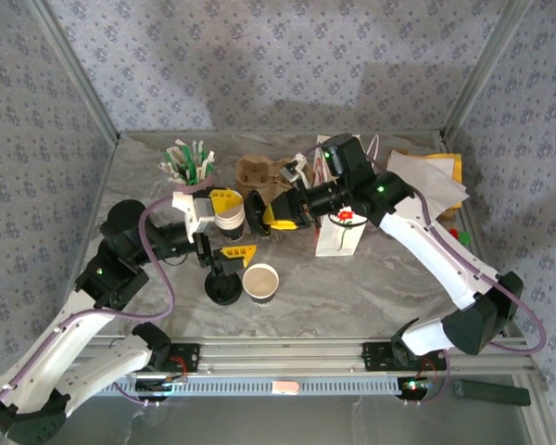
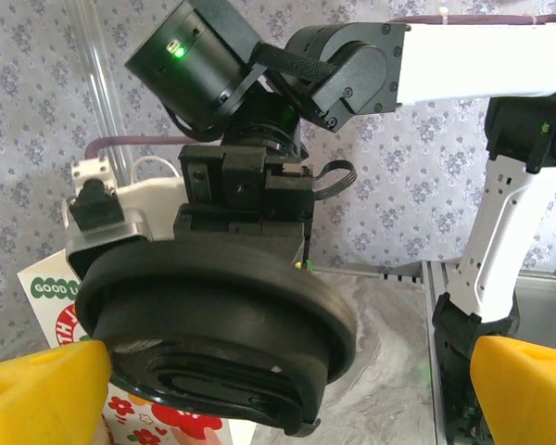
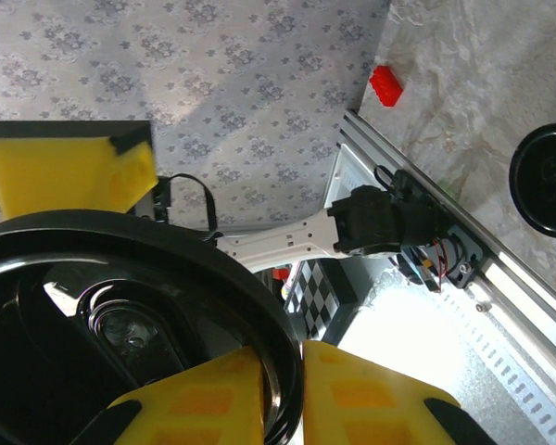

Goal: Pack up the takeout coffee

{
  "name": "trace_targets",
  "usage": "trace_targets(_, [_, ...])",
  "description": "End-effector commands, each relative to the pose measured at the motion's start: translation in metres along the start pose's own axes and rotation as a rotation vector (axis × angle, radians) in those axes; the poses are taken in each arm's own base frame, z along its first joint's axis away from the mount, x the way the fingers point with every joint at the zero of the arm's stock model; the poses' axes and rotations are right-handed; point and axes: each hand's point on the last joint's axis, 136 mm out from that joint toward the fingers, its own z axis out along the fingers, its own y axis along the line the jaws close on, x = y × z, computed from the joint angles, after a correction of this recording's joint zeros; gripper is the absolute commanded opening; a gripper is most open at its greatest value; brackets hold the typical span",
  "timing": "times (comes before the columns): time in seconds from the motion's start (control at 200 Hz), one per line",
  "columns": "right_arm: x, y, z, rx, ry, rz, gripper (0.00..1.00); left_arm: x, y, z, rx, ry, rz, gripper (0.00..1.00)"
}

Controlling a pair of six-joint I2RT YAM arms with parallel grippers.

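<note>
The takeout coffee cup [image 1: 260, 283], a small white paper cup, stands on the table lidless and brown inside. My right gripper [image 1: 276, 215] [image 3: 292, 394] is shut on the rim of a black lid [image 1: 256, 211] [image 3: 120, 306], holding it on edge above the table. My left gripper [image 1: 232, 225] [image 2: 283, 389] faces it, open wide. That lid [image 2: 213, 324] hangs close in front of the left gripper, between its two yellow fingertips, and no pad touches it.
A stack of lidless white cups [image 1: 229, 220] sits under the left gripper. A pile of black lids [image 1: 221, 288] [image 3: 547, 181] lies beside the cup. A white paper bag [image 1: 341, 234] stands right of centre. A brown cup carrier [image 1: 259, 171] and stir sticks [image 1: 190, 162] are at the back.
</note>
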Motion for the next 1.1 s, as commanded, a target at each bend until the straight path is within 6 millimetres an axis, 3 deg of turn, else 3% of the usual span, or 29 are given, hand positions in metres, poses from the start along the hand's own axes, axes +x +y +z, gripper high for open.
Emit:
trace_targets(0.0, [0.009,0.021,-0.006,-0.070,0.012,-0.041,0.17,-0.024,0.002,0.002,-0.007,-0.097,0.007,1.00])
trace_targets(0.39, [0.015,0.037,-0.006,-0.143,0.034,-0.054,0.17,-0.036,0.005,0.013,0.004,-0.150,-0.003,1.00])
trace_targets(0.76, [0.008,0.053,-0.008,-0.203,0.013,-0.063,0.16,-0.037,0.003,0.020,0.037,-0.160,0.015,1.00])
trace_targets(1.094, [0.010,0.053,-0.007,-0.214,0.022,-0.056,0.16,-0.043,0.000,0.020,0.055,-0.181,0.047,0.95])
